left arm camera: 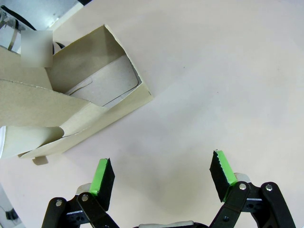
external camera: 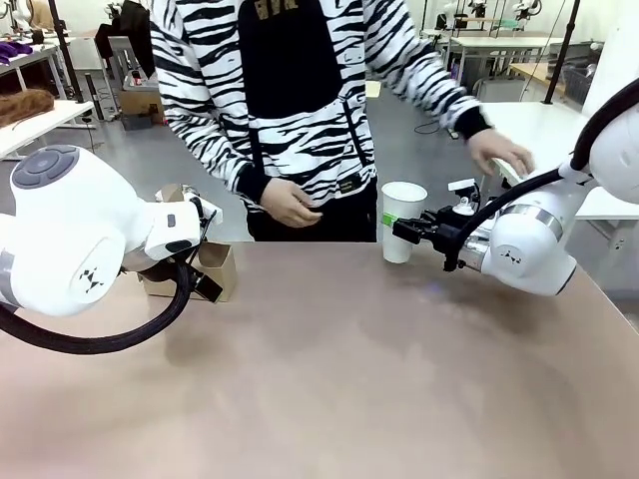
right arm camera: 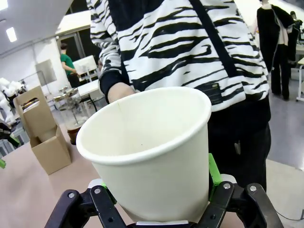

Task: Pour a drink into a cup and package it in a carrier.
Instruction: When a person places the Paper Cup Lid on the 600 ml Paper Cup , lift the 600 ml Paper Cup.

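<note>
Cup [right arm camera: 147,142] — empty, upright, tight within right pincer [right arm camera: 160,190] — carrier [external camera: 215,269] well apart

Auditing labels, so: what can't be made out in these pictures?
Carrier: front view, mostly behind the left arm.
Drink: right wrist view, pot half behind the cup; level unclear.
Cup's base: right wrist view, behind the right pincer.

Both arms are white and rounded. The left arm [external camera: 70,239] has a grey cap [external camera: 45,165], a small dark mark [external camera: 92,279] and a thick black cable [external camera: 100,344]. The right arm [external camera: 524,254] has a silver ring [external camera: 532,215]. The left gripper [left arm camera: 161,164] and right gripper [right arm camera: 161,190] are black with green pads [left arm camera: 100,173] and silver screws [left arm camera: 58,203]. The person wears a black-and-white striped hoodie [external camera: 200,80] with black cuffs [external camera: 252,185].
</note>
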`<action>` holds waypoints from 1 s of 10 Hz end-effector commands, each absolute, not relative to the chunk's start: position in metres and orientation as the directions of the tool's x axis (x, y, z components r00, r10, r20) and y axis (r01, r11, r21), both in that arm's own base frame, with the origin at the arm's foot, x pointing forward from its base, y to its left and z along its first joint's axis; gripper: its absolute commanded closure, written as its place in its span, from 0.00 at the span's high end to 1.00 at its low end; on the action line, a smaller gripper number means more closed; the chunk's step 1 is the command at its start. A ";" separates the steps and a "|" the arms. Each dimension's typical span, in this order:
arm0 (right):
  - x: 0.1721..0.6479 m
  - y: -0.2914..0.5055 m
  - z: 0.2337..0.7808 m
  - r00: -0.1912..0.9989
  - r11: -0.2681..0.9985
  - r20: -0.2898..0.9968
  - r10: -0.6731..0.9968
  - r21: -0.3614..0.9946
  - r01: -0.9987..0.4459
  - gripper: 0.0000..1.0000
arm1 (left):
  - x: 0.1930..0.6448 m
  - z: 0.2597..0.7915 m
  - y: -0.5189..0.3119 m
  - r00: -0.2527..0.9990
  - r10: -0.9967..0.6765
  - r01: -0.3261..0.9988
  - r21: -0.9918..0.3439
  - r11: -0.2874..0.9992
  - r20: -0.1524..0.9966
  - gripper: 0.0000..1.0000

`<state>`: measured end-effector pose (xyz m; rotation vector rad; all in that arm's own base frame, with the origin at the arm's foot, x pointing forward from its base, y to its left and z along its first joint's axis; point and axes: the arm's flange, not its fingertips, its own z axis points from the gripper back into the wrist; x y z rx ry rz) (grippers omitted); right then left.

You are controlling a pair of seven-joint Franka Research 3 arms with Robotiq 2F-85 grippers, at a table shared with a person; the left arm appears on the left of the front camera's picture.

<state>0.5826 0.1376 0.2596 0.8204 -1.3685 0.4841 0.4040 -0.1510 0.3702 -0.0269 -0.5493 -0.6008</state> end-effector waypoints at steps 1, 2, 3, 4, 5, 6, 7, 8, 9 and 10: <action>0.582 0.140 0.263 0.171 0.648 0.974 -0.150 0.228 -0.727 0.81 | 0.404 0.371 -0.151 0.686 -0.530 0.545 0.132 0.828 0.499 1.00; 0.582 0.140 0.263 0.171 0.648 0.974 -0.150 0.228 -0.727 0.81 | 0.404 0.371 -0.151 0.686 -0.530 0.545 0.132 0.828 0.499 1.00; 0.582 0.140 0.263 0.171 0.648 0.974 -0.150 0.228 -0.727 0.81 | 0.404 0.371 -0.151 0.686 -0.530 0.545 0.132 0.828 0.499 1.00; 0.582 0.140 0.263 0.171 0.648 0.974 -0.150 0.228 -0.727 0.81 | 0.404 0.371 -0.151 0.686 -0.530 0.545 0.132 0.828 0.499 1.00; 0.582 0.140 0.263 0.171 0.648 0.974 -0.150 0.228 -0.727 0.81 | 0.404 0.371 -0.151 0.686 -0.530 0.545 0.132 0.828 0.499 1.00; 0.582 0.140 0.263 0.171 0.648 0.974 -0.150 0.228 -0.727 0.81 | 0.404 0.371 -0.151 0.686 -0.530 0.545 0.132 0.828 0.499 1.00; 0.582 0.140 0.263 0.171 0.648 0.974 -0.150 0.228 -0.727 0.81 | 0.404 0.371 -0.151 0.686 -0.530 0.545 0.132 0.828 0.499 1.00; 0.582 0.140 0.263 0.171 0.648 0.974 -0.150 0.228 -0.727 0.81 | 0.404 0.371 -0.151 0.686 -0.530 0.545 0.132 0.828 0.499 1.00; 0.582 0.140 0.263 0.171 0.648 0.974 -0.150 0.228 -0.727 0.81 | 0.404 0.371 -0.151 0.686 -0.530 0.545 0.132 0.828 0.499 1.00; 0.582 0.140 0.263 0.171 0.648 0.974 -0.150 0.228 -0.727 0.81 | 0.404 0.371 -0.151 0.686 -0.530 0.545 0.132 0.828 0.499 1.00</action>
